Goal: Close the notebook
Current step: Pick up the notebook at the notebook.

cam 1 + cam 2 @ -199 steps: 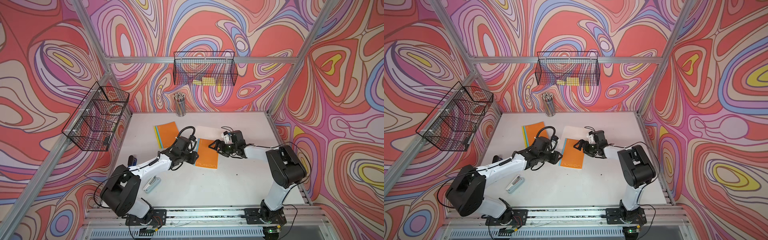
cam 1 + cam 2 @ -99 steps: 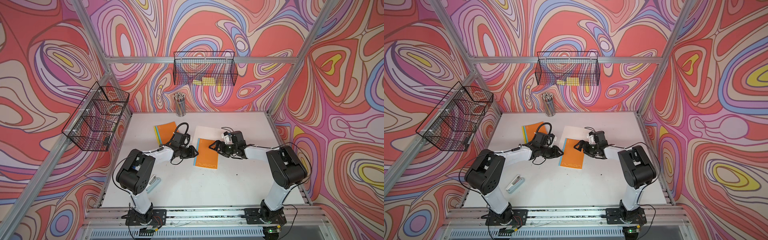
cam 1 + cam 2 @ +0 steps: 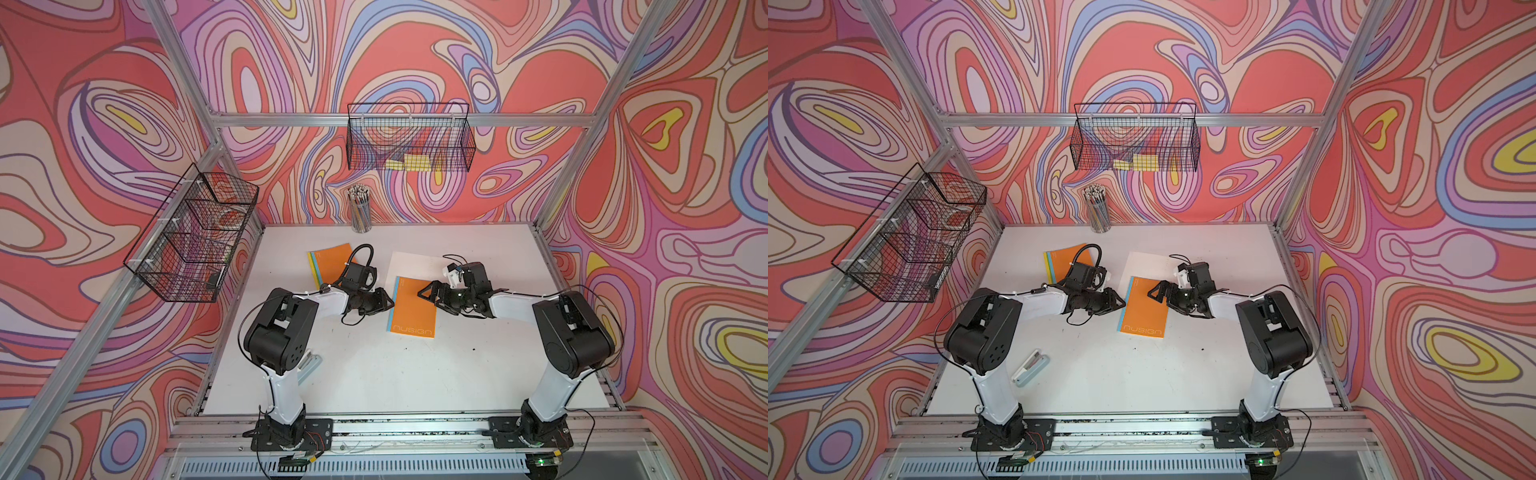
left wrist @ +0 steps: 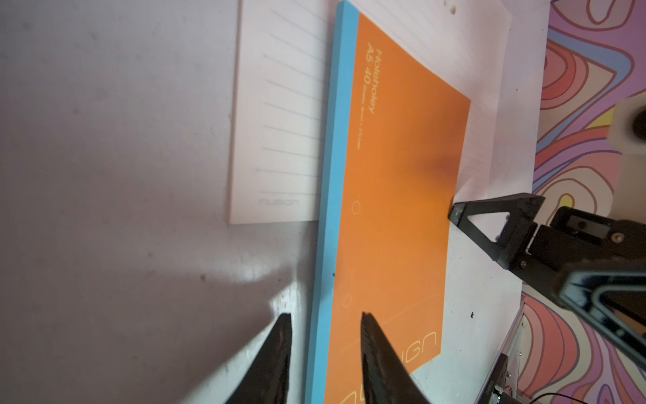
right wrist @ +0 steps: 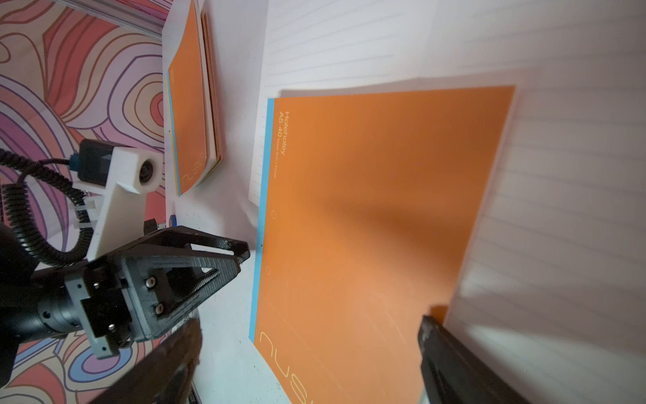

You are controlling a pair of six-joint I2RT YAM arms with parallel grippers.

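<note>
Orange-covered, blue-spined notebook (image 3: 413, 305) lying flat near the middle of the white table (image 3: 415, 374), cover facing up, printed brand name toward the robot. White lined paper (image 3: 411, 262) lies beneath it and shows beyond its far edge and along both long sides. Whether these are the notebook's own pages cannot be told.

Left gripper (image 4: 325, 332) sits low at the spine side, jaws a narrow way apart and holding nothing. One finger (image 4: 276, 360) is over the table and the other over the cover, astride the blue edge.

Right gripper (image 5: 311, 325) sits low at the opposite long edge, jaws spread wide. In the left wrist view one of its fingertips (image 4: 458, 213) touches the cover's free edge.

A second orange notebook (image 3: 328, 264) lies behind the left arm, partly hidden by it. A cup of pencils (image 3: 360, 210) stands at the back wall. The back basket (image 3: 409, 137) hangs above the cup; the side basket (image 3: 191, 232) hangs on the left wall. A pale stapler (image 3: 1030, 368) lies near the left arm's base.
</note>
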